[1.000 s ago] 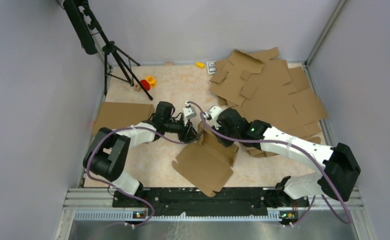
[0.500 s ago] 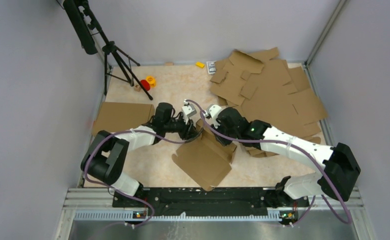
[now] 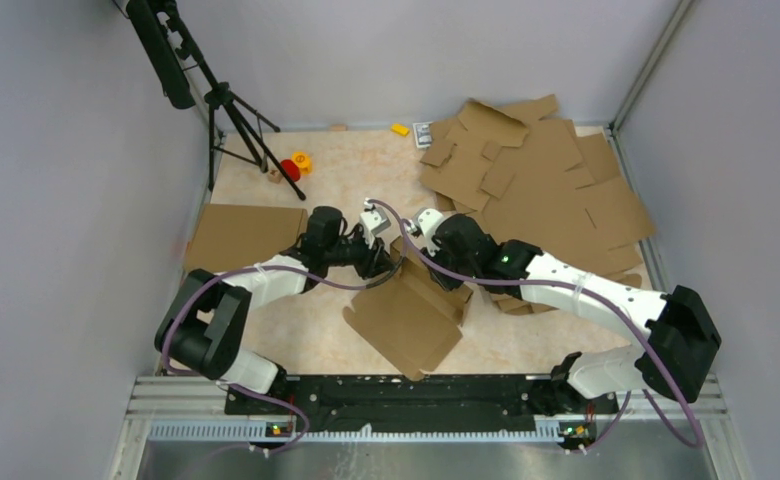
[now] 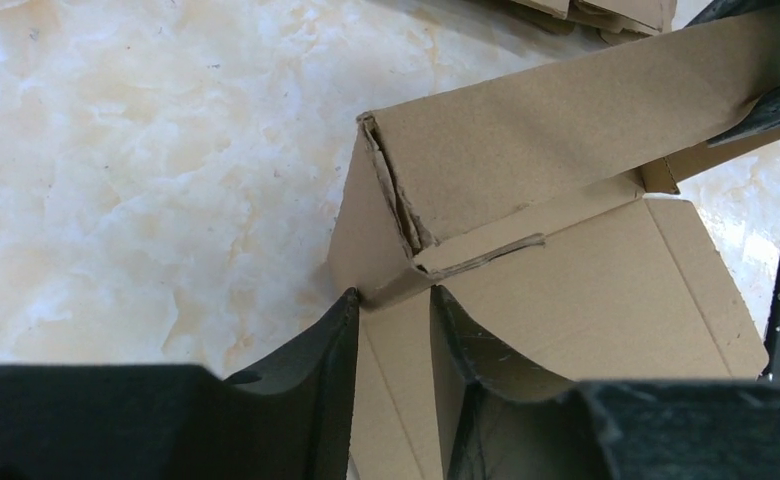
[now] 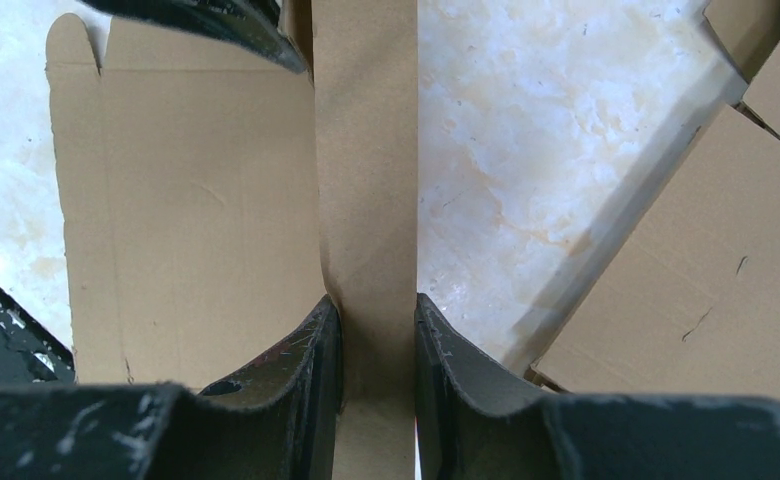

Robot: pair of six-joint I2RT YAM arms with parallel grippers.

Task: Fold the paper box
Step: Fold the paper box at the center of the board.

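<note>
The paper box (image 3: 406,320) is a brown cardboard blank lying tilted on the marble table, between the arms. One long wall is folded up along its far edge. In the left wrist view the box (image 4: 566,290) shows this doubled wall, and its end corner sits between the tips of my left gripper (image 4: 394,298). That gripper is part open around the corner. My right gripper (image 5: 376,320) is shut on the same upright wall strip of the box (image 5: 196,180), further along. In the top view the left gripper (image 3: 384,262) and right gripper (image 3: 444,280) face each other over the box's far edge.
A pile of flat cardboard blanks (image 3: 536,190) covers the back right and also shows in the right wrist view (image 5: 706,270). One flat cardboard sheet (image 3: 241,232) lies at the left. A black tripod (image 3: 226,110) and small red and yellow objects (image 3: 294,165) stand at the back left.
The box's near corner has moved a little away from the front rail. The left arm's elbow has swung slightly left. The right gripper keeps its hold on the wall.
</note>
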